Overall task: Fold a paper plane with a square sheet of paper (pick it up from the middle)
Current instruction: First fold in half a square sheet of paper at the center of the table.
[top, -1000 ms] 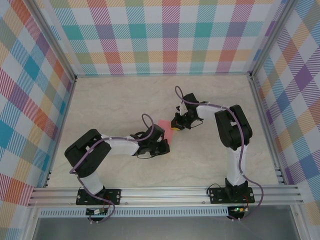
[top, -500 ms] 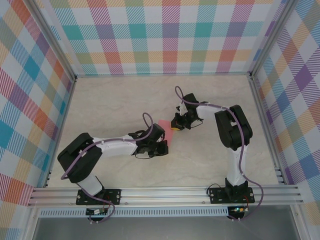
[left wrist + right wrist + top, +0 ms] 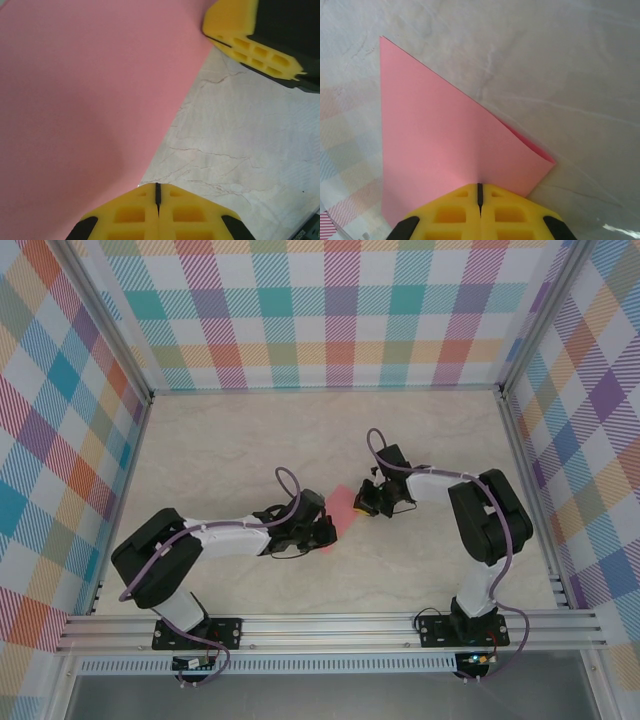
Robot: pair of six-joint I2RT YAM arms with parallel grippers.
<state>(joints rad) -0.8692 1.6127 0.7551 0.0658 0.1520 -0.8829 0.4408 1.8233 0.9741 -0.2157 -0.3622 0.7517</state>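
Paper first: we see the square sheet of paper (image 3: 342, 508) lying on the pale marbled table (image 3: 230, 450), near its middle and between the two arms. From above it shows as a small salmon-pink patch. In the right wrist view the sheet (image 3: 445, 140) tapers to a sharp corner at the far end, and along one edge, near another corner, a darker second layer peeks out from beneath. In the left wrist view the sheet (image 3: 75, 100) covers the left side of the frame, its straight edge running diagonally across the marble.

We find the left gripper (image 3: 325, 532) at the near side of the paper. Its yellow pads are pressed together, with only a thin seam between them, and its tip (image 3: 157, 192) sits right at the paper's edge. The right gripper (image 3: 365, 502) meets the sheet from the other side, its tip (image 3: 480, 192) likewise clamped closed. We cannot tell whether either pair pinches the paper. From the left wrist, the right gripper (image 3: 250, 35) touches the sheet's far edge.

Plaid walls (image 3: 330, 320) enclose the table.
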